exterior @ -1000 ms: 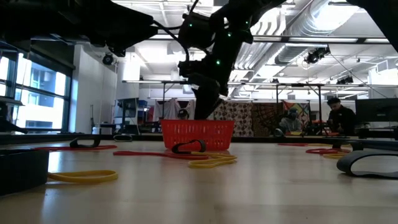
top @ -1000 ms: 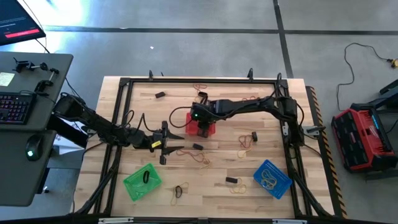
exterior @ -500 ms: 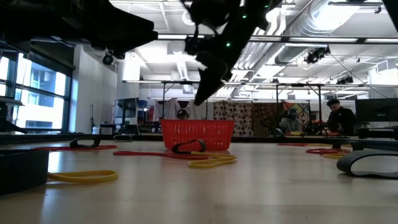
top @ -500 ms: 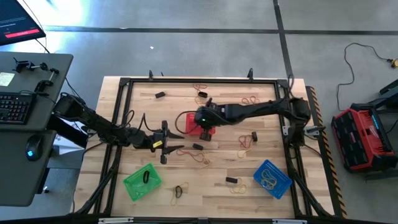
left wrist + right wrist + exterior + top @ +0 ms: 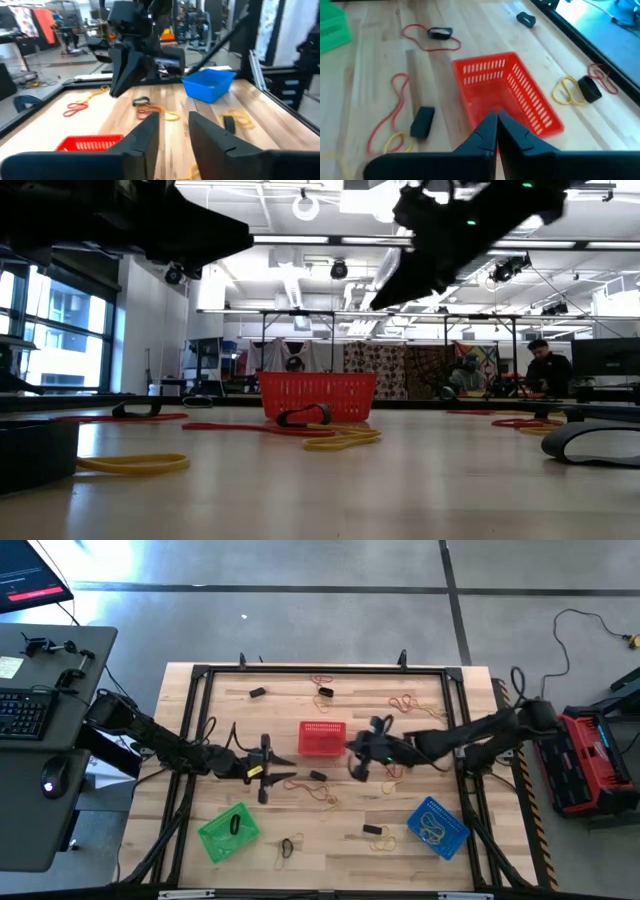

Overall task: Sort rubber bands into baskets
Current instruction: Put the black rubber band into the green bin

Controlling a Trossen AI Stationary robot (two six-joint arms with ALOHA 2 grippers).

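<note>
The right gripper [image 5: 496, 131] has its fingers pressed together on nothing, hanging just beside the red basket [image 5: 322, 739]. The left gripper [image 5: 172, 131] waits with fingers a little apart, no band between them, across that basket. Bands [image 5: 391, 776] lie loose on the table [image 5: 420, 855]; green basket [image 5: 229, 831] and blue basket [image 5: 437, 826] sit nearer the front. Best to spread before dropping squarely over one band.

High cam: straight down, whole tabletop [image 5: 400, 840]. Low cam: tabletop level. Wrist cams close; all share red basket [image 5: 321, 739].
</note>
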